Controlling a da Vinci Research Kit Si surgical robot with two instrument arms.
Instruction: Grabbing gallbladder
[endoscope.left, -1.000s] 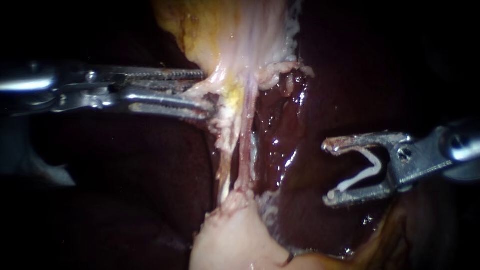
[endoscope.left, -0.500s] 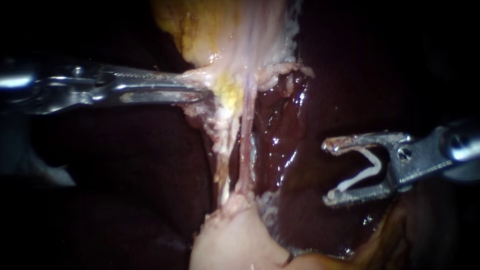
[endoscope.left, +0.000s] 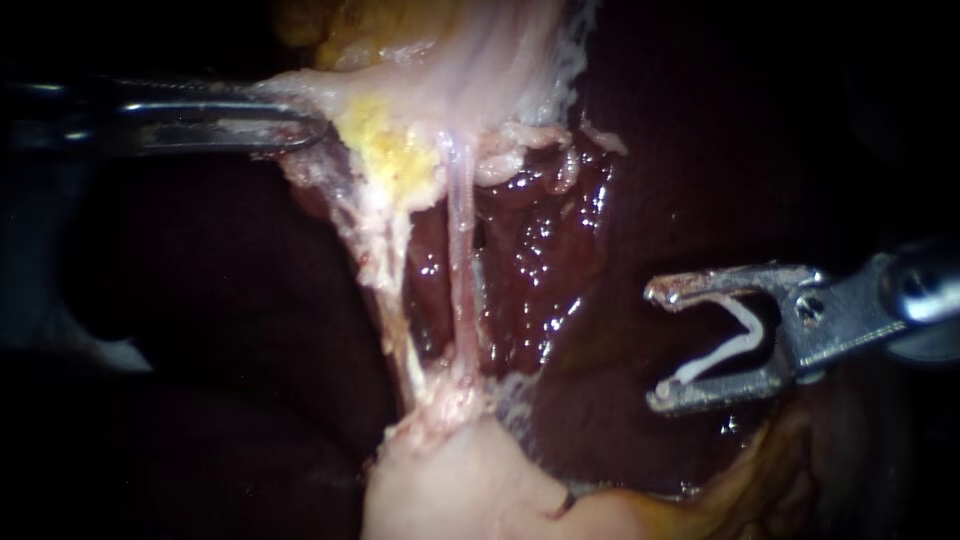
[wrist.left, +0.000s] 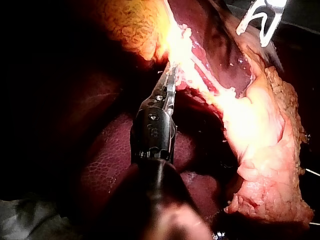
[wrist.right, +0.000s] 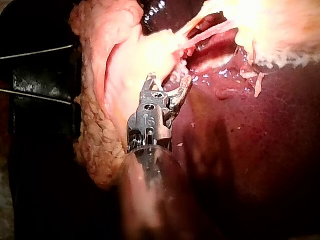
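Left instrument enters from the left, its jaws clamped on the pale left edge of the gallbladder, which lies at the far side of the scene. A taut thin tube runs from it toward the near side, over glossy liver. Right instrument hangs well apart to the right, jaws spread around a white clip that touches both. The left instrument is farther away, and the gallbladder's body lies just right of its tip.
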